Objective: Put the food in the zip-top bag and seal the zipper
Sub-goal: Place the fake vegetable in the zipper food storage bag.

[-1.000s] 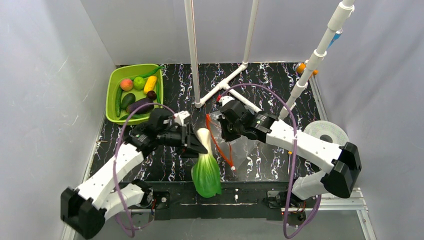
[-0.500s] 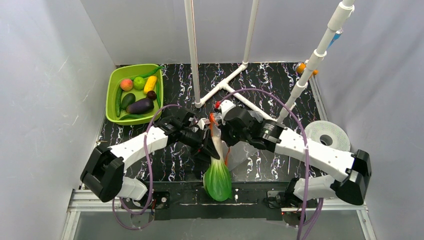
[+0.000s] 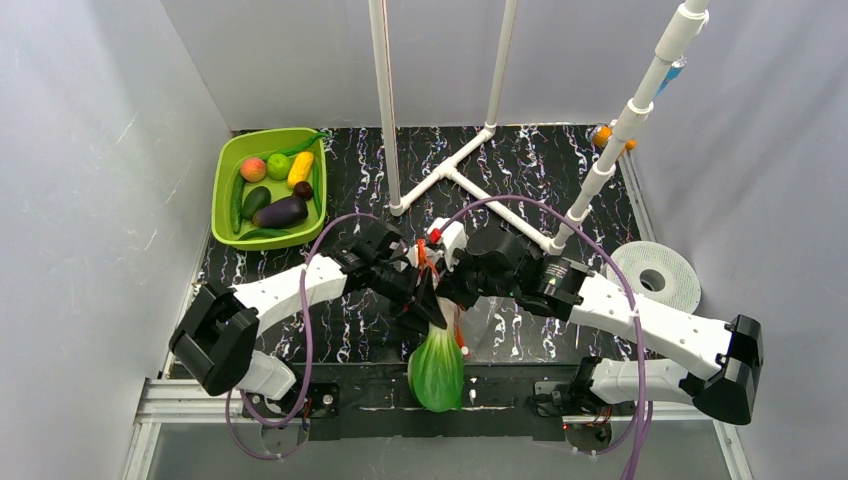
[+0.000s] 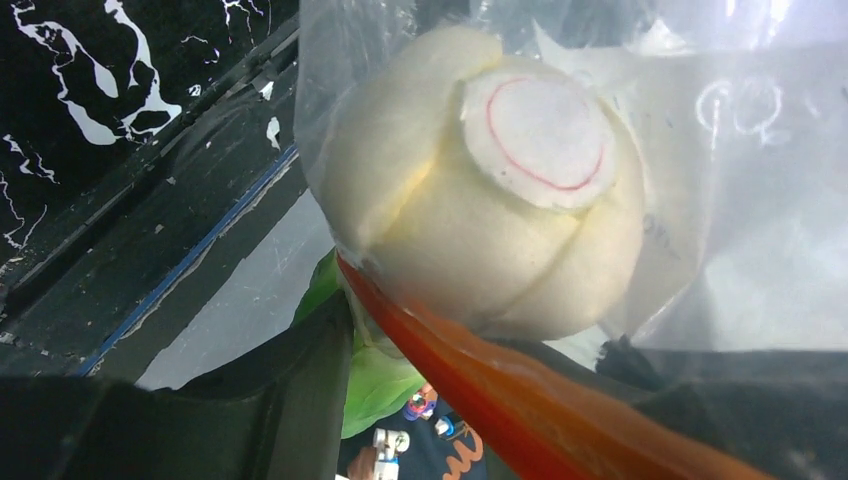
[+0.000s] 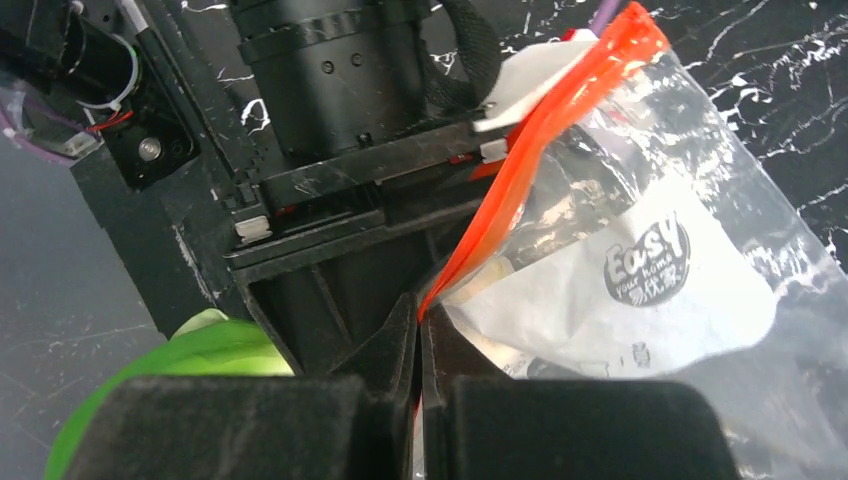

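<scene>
Clenching right end effector (image 5: pixel 420 325) on zipper (image 5: pixel 530 165) to hold mouth open; feeding leafy green vegetable (image 3: pixel 437 365), grasped in left end effector (image 3: pixel 422 302), stalk-first into zip-top bag (image 5: pixel 660 250).

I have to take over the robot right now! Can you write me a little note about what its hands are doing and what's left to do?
Left gripper: closed on the leafy green vegetable, near its white stalk.
Right gripper: shut on the zipper, holding up the zip-top bag.
Done: the stalk end is at the bag's mouth and looks partly inside. The leaves are outside.
Left: push the vegetable all the way in, then seal the zipper.
</scene>
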You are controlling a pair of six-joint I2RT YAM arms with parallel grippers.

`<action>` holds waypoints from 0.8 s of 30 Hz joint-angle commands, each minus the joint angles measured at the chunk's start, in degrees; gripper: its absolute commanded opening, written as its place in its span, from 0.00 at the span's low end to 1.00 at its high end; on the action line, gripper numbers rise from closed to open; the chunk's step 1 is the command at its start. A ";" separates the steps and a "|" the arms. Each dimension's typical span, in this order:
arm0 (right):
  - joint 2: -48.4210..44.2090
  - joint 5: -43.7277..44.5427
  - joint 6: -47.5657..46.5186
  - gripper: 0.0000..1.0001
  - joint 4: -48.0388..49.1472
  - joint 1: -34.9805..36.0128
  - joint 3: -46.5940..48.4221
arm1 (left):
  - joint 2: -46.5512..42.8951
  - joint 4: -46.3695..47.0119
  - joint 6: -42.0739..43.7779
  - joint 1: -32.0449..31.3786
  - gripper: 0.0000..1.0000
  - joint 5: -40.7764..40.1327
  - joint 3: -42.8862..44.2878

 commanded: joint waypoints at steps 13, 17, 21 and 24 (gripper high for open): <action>6.27 4.76 8.29 0.01 4.65 -0.85 -0.54 | -3.48 -3.75 6.91 -0.77 0.16 -26.99 0.98; 11.29 8.79 12.03 0.01 0.27 -2.06 3.54 | 1.24 -8.95 10.10 -0.82 0.23 -31.83 5.78; 16.20 10.21 16.20 0.01 -3.58 -3.34 6.31 | 0.25 -8.18 10.24 -1.07 0.49 -35.86 3.94; 17.27 8.96 18.02 0.01 -3.09 -4.04 6.00 | -7.18 -4.67 11.25 -1.60 0.78 -38.01 -4.94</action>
